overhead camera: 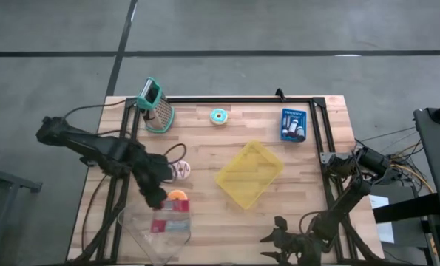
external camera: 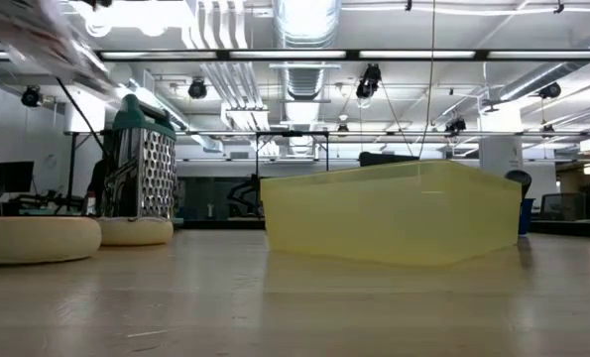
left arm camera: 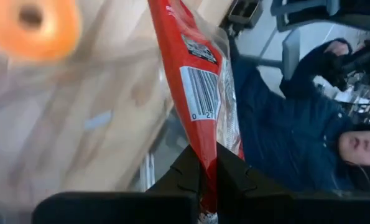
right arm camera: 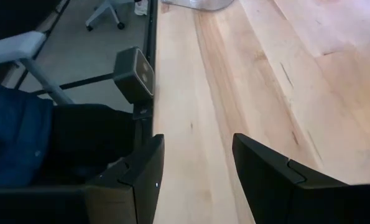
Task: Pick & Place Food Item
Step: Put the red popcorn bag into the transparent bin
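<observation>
My left gripper [overhead camera: 158,198] is near the table's front left and is shut on a food packet [overhead camera: 171,219], red with a barcode and a clear plastic part. In the left wrist view the packet [left arm camera: 200,81] stretches away from the fingers. An orange donut [overhead camera: 177,196] lies on the table beside the gripper. A yellow bin [overhead camera: 249,175] stands on its base at the table's middle. My right gripper [overhead camera: 279,240] is open over the front edge, right of centre, with nothing between its fingers [right arm camera: 194,180]. My left gripper pinches the packet's red end [left arm camera: 204,177] between its two fingers, which slant down and lie on either face of the thin packet. The rest of the packet reaches out past the fingertips toward the near edge. In the low view it shows as a blur [external camera: 57,40] high above the tabletop.
A metal grater with a teal handle [overhead camera: 155,105] stands at the back left. A teal donut [overhead camera: 220,116] lies at the back middle, a pale donut [overhead camera: 181,171] left of the bin, and a blue basket of small bottles at the back right. A person in a dark jacket [left arm camera: 296,124] sits beyond the table.
</observation>
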You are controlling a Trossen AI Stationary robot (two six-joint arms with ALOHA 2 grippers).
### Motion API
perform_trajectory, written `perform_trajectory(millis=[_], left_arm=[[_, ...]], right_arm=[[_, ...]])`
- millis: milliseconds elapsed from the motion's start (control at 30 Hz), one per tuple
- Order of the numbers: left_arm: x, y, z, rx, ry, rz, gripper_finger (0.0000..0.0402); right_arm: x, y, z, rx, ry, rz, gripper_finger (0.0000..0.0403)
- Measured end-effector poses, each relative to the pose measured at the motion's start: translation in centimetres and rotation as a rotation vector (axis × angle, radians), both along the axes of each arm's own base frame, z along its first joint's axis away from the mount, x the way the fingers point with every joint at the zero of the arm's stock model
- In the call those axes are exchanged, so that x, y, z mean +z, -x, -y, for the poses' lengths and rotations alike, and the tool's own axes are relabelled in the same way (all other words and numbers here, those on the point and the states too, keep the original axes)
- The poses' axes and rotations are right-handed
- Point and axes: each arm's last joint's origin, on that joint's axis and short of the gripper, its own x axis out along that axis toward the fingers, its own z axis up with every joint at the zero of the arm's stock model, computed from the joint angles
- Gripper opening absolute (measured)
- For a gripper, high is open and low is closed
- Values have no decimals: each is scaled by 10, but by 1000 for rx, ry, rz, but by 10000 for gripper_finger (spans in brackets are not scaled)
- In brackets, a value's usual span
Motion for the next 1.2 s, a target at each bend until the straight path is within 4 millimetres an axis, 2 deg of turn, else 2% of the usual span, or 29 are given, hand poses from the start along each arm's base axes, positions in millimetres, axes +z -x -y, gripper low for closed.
perform_trajectory(millis=[300,467,600,733,1033,1200], left_arm=[[25,35,-10,97,95,-9,24],[26,48,-11,109,85,-59,24],[15,53,-9,106,19,-190,23],[-3,49,-5,94,-5,-267,23],[-44,34,9,8,60,-333,23],[-62,32,12,-33,90,-415,23]], right_arm=[[-2,1,2,5,29,-12,187],[-3,1,2,4,27,-13,187],[-3,1,2,4,27,-12,187],[-3,1,2,4,27,-12,187],[-2,0,2,0,24,-10,187],[-2,0,2,0,21,-8,187]])
